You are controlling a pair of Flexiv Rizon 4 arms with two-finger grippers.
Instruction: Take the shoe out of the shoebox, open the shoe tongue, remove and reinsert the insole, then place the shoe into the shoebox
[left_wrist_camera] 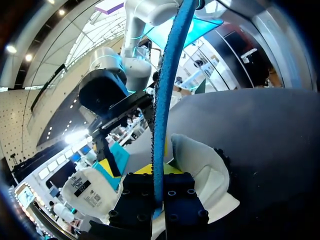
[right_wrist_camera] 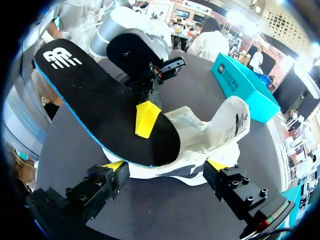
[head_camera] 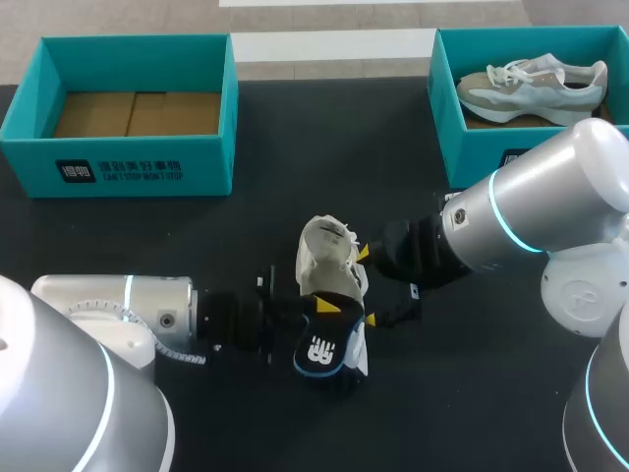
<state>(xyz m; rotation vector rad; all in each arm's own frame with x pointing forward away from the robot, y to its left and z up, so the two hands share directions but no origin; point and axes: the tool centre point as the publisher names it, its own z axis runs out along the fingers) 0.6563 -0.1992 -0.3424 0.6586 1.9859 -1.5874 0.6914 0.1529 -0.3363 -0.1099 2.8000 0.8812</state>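
Note:
A white shoe [head_camera: 327,258] lies on the black table [head_camera: 472,393] between my two arms, its tongue pulled up. My left gripper [head_camera: 295,317] is shut on the black insole [head_camera: 322,349], which has a blue edge and a white logo; the insole's front end rests in the shoe's opening. In the left wrist view the insole [left_wrist_camera: 161,115] stands edge-on between the left gripper's [left_wrist_camera: 156,186] pads, with the shoe [left_wrist_camera: 202,172] just ahead. My right gripper [right_wrist_camera: 166,167] is open, its yellow tips at the right side of the shoe [right_wrist_camera: 210,137], below the insole [right_wrist_camera: 95,95].
An empty teal shoebox [head_camera: 128,157] stands at the back left. A second teal shoebox [head_camera: 447,108] at the back right holds another pale shoe [head_camera: 531,84]. Bare table lies along the front edge and between the boxes.

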